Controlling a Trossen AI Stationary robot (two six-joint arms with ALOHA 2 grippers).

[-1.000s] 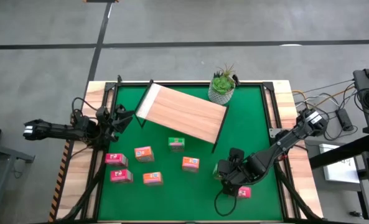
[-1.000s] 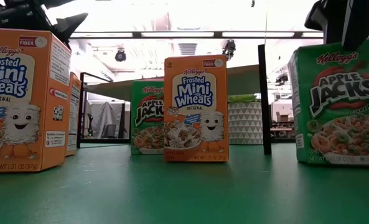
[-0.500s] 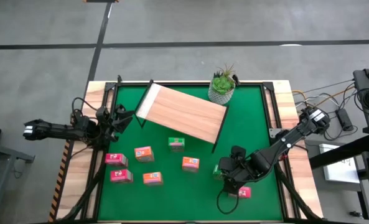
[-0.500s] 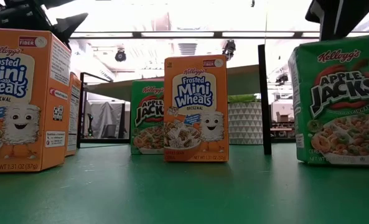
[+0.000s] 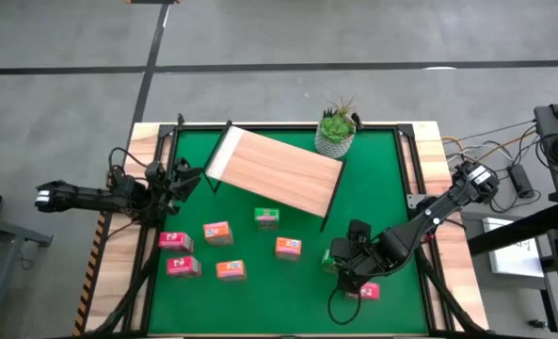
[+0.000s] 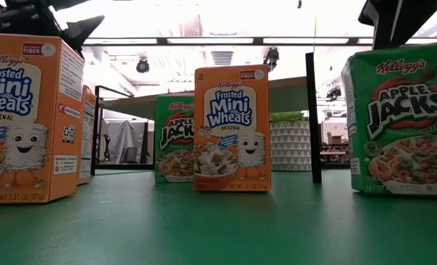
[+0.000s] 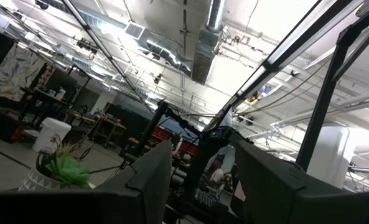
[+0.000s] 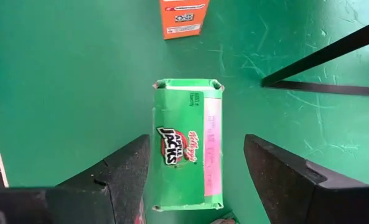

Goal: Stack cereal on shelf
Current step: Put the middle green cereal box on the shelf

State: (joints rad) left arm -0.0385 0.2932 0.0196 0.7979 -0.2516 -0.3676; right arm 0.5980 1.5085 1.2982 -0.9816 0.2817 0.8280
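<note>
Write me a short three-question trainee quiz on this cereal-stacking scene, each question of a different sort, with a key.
1. True or false: a cereal box already lies on the shelf.
2. Multiple choice: the right pincer hangs open directly above which box? A) an orange Frosted Mini Wheats box B) the green Apple Jacks box C) a pink-red box
3. Fill in: the left pincer waits at the table's ____ edge, pointing toward the shelf.

Key: 1 false, the board is bare. 2 B, the green box stands between the open fingers in the right wrist view, untouched. 3 left.
</note>
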